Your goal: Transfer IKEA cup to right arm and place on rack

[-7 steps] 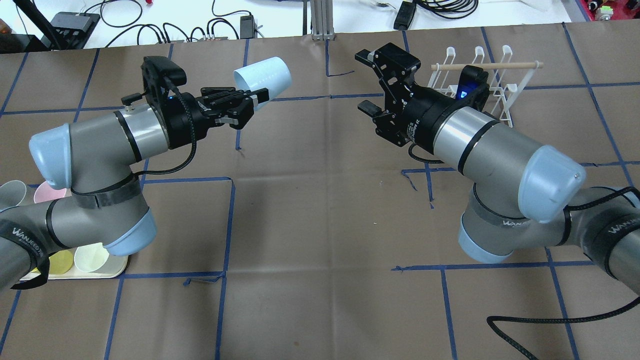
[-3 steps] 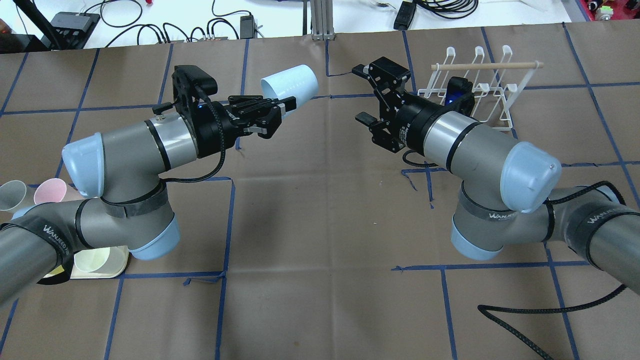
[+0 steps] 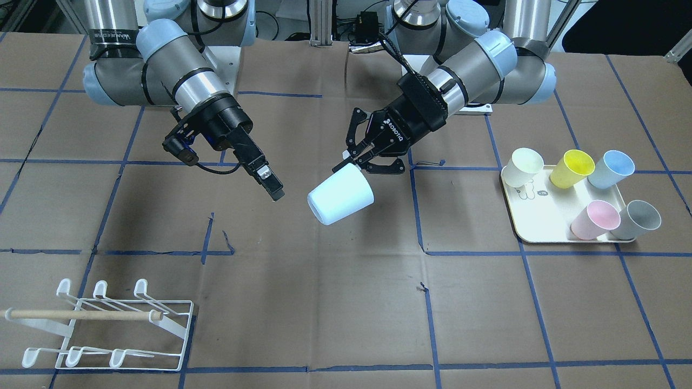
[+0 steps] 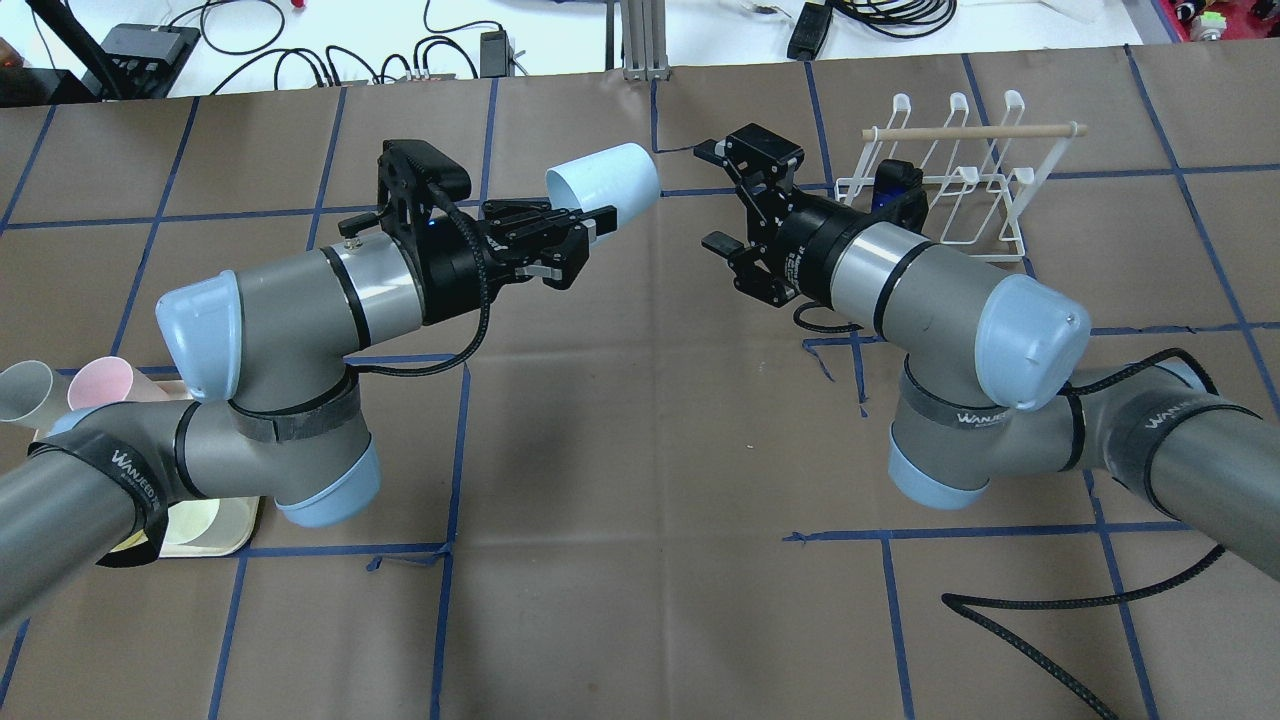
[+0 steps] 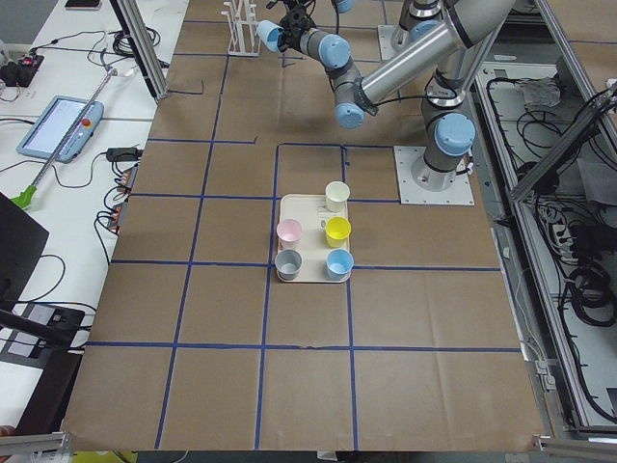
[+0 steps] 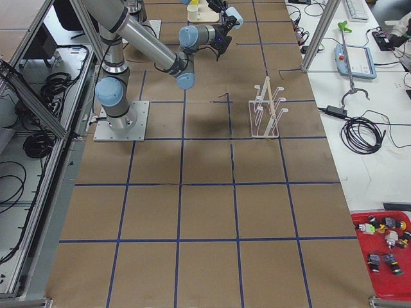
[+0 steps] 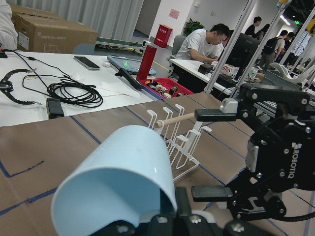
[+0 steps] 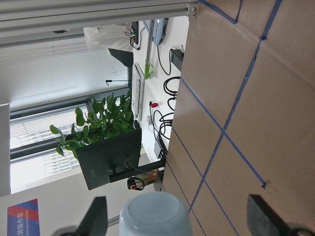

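Left end effector [image 4: 597, 218] pinches the cup [image 4: 607, 178]; right end effector [image 4: 712, 197] is spread. Centre the cup's base before closing.

Smooth matt plastic cup [image 3: 340, 194], white-coated wire rack [image 3: 186, 335] with wooden dowel [image 3: 81, 314], brown paper table covering [image 3: 324, 302].

Above the middle of the bench [image 4: 640, 450], the cup [image 4: 603, 182] lies on its side in the left pincer [image 4: 598, 218], which grips its rim; the cup's base points toward the robot's right. The right pincer [image 4: 712, 197] faces that base from near it, not touching. The rack [image 4: 940, 170] stands on the bench at the far side, on the robot's right, beyond the right pincer. The tray [image 3: 543, 221] sits on the robot's left, with five cups [image 3: 594, 219] on it, well apart from the held cup.
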### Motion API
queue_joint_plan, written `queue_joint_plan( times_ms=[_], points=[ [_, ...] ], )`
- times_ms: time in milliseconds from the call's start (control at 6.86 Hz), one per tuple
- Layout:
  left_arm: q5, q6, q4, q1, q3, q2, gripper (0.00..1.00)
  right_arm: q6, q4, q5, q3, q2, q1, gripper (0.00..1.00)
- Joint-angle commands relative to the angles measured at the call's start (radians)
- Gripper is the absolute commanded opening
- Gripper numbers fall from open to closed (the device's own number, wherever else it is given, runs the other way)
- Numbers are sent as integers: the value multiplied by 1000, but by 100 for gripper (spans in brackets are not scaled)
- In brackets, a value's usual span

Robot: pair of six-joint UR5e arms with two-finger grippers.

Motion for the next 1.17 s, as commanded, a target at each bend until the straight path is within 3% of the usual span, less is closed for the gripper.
queue_joint_plan(
  times_ms=[0, 583, 1020],
  points=[
    [2, -15, 1, -3, 0, 0, 4, 0, 4, 0, -28, 23, 20, 100],
    [2, -36, 3, -3, 0, 1, 4, 41, 10, -49, -136, 96, 107, 99],
    [2, -50, 3, -3, 0, 1, 4, 47, 10, -55, -157, 107, 121, 99]
  ],
)
